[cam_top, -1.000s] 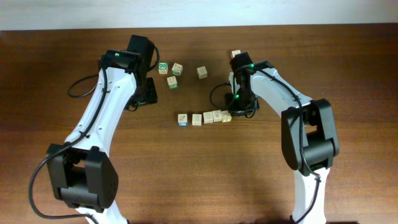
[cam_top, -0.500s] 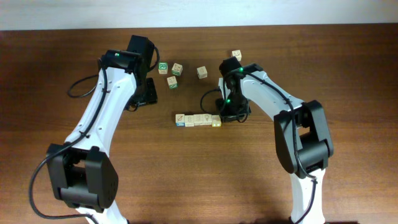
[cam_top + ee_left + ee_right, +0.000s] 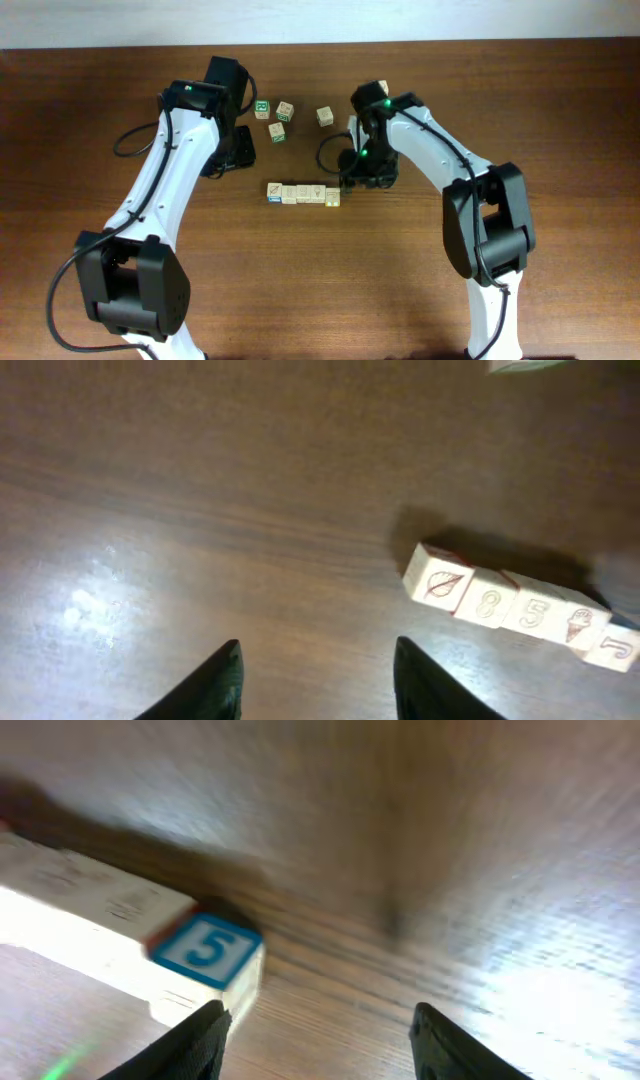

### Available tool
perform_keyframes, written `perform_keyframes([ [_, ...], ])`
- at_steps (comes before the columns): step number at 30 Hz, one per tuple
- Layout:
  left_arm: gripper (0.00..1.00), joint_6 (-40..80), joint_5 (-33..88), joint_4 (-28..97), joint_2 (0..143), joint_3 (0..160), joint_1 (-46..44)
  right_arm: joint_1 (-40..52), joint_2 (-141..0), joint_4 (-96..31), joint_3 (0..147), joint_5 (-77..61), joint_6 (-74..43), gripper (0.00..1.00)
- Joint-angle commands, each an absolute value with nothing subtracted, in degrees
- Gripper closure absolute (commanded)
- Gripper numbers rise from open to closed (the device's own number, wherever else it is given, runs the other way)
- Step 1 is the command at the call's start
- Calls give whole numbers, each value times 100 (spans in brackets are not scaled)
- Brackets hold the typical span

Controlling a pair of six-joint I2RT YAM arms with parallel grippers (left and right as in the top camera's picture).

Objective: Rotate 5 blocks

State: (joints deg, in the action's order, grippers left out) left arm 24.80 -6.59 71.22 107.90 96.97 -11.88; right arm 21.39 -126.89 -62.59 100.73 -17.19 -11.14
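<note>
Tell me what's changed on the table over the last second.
The row of five blocks slid left and closed up into a tight line. The right pincer followed at its right end, jaws apart and empty. The left pincer and the loose cubes at the back stayed put.

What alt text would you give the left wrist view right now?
Five pale blocks lie touching in a slanted row on the brown wooden table, faces showing a leaf, 8, 5, ice-cream cone and J. The left gripper hangs open and empty at the bottom edge.
</note>
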Motion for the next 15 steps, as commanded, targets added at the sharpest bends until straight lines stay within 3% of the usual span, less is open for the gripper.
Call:
perform_keyframes([
  [1, 57, 2091, -311, 6908, 10792, 9651, -1199, 2163, -12733, -6377, 10547, -1192, -1332, 37],
  [5, 66, 1809, -228, 6536, 11021, 9651, -1330, 2174, -12748, -6274, 10554, -550, -2561, 39],
  [10, 92, 1815, -117, 5994, 11734, 9651, -1656, 2169, -12790, -5614, 10379, -242, -2945, 46],
  [15, 94, 2034, -97, 5833, 12090, 9651, -1754, 2163, -12790, -5330, 10123, -252, -2945, 45],
])
